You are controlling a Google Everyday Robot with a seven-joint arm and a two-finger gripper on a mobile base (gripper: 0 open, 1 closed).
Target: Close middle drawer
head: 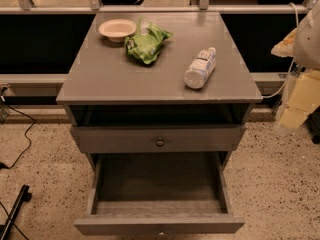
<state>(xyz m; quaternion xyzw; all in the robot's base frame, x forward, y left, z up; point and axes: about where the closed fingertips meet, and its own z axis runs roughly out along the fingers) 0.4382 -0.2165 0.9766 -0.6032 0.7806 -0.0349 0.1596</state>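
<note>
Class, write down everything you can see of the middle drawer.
The middle drawer is grey, wood by its look, and pulled far out of the cabinet. Its box is long, shallow and empty. The face is low and flat, with a small round knob at its centre, near the picture's lower edge. It sits level below the slightly open top drawer. Nothing touches it; the hand hangs apart at the right.

White arm shell (308,41) — yellowish jaws, rt edge.
</note>
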